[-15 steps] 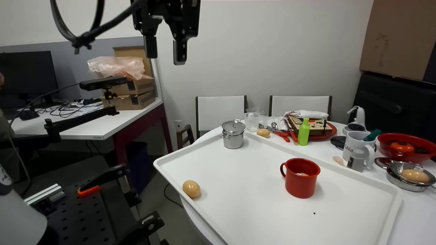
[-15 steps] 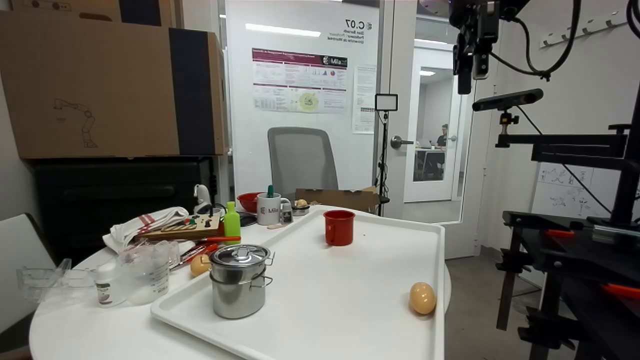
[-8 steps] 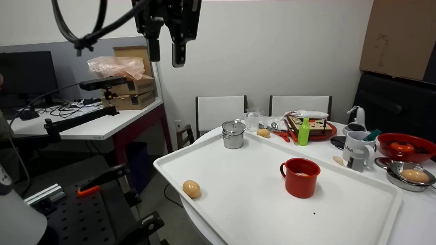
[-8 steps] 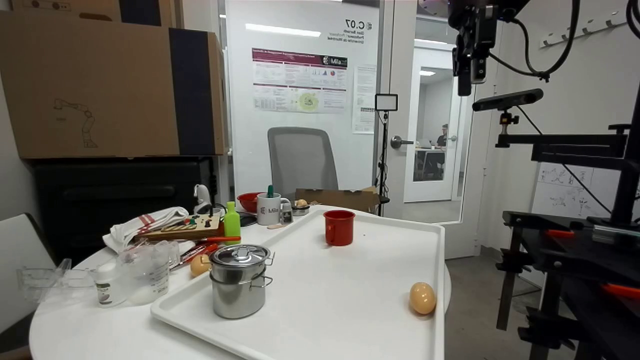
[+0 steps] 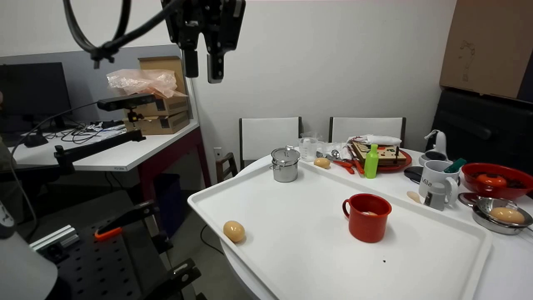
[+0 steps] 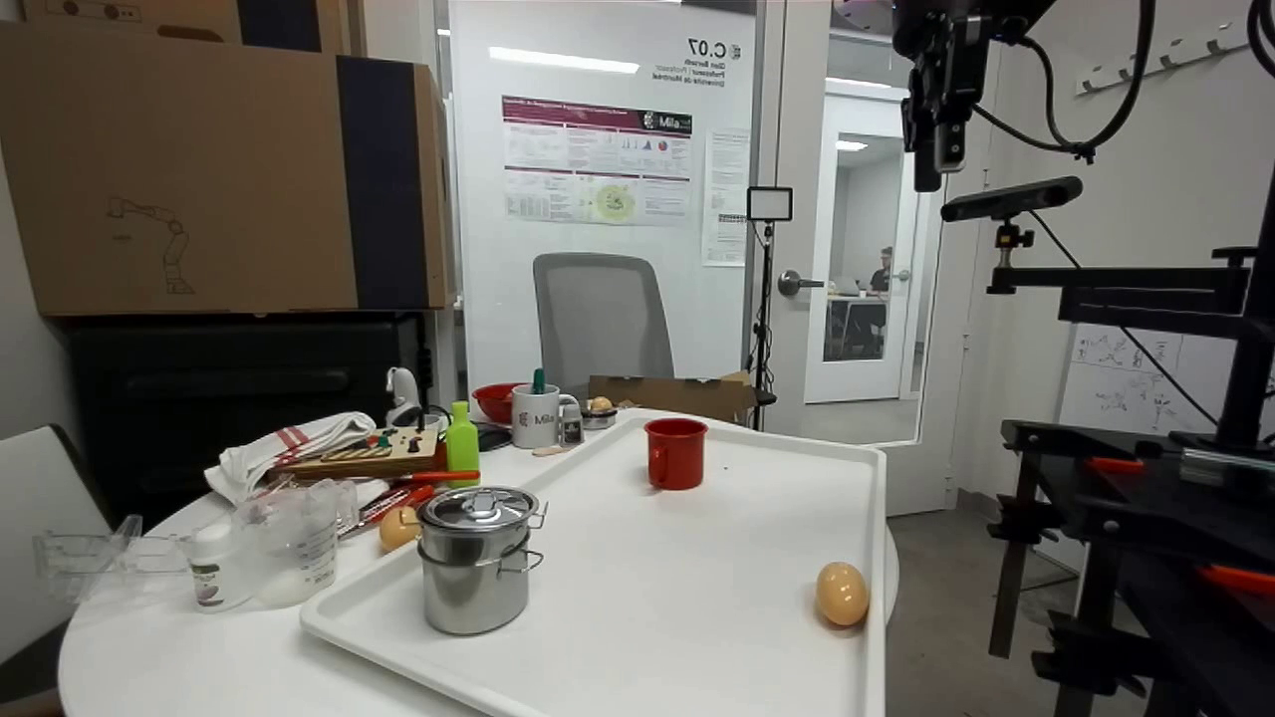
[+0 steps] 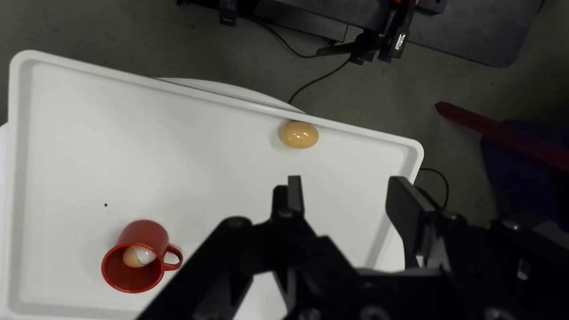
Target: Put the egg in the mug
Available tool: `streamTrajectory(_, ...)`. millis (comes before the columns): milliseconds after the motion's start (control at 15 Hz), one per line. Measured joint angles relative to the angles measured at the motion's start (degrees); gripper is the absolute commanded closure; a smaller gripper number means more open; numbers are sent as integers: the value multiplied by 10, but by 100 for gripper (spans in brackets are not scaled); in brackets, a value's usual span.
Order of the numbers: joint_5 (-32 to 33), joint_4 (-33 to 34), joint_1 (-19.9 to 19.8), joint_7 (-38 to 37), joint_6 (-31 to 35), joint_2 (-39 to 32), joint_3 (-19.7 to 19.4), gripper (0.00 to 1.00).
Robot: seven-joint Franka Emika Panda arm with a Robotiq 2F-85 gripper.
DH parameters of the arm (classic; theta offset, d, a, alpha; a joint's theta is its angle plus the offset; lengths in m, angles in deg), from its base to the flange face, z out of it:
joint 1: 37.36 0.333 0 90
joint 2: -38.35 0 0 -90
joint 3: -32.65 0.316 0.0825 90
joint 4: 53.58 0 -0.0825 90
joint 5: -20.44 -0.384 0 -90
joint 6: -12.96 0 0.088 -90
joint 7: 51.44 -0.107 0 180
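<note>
Behind everything in an exterior view rises a pale wall [image 5: 316,62], and in front of it a white table [image 5: 510,266] carries a large white tray [image 5: 300,233]. Toward eleven o'clock, well above the tray's level, hangs the gripper [image 5: 203,78], its jaws standing apart. Between four and five o'clock from it, a lidded metal pot [image 5: 285,171] stands near a corner of the tray. At four o'clock from the pot, the red mug [image 5: 368,227] stands upright on the tray, handle turned toward ten. Due twelve from the mug, a green bottle [image 5: 371,163] stands on the table. The egg [image 5: 234,231] lies on the tray at nine o'clock from the mug, well apart from it and just beside the tray's edge. Inside the mug, the wrist view shows a rounded tan-and-white thing [image 7: 137,257], partly hidden, perhaps another egg.
</note>
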Motion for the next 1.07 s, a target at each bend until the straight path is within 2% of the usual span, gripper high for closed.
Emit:
streamTrajectory(333,0,0,0,0,0,0,0,64)
streamTrajectory(533,0,0,0,0,0,0,0,79)
streamTrajectory(600,0,0,0,0,0,0,0,87)
streamTrajectory(733,0,0,0,0,0,0,0,86)
streamTrajectory(800,0,0,0,0,0,0,0,92)
streamTrajectory(867,0,0,0,0,0,0,0,89)
streamTrajectory(1067,0,0,0,0,0,0,0,91)
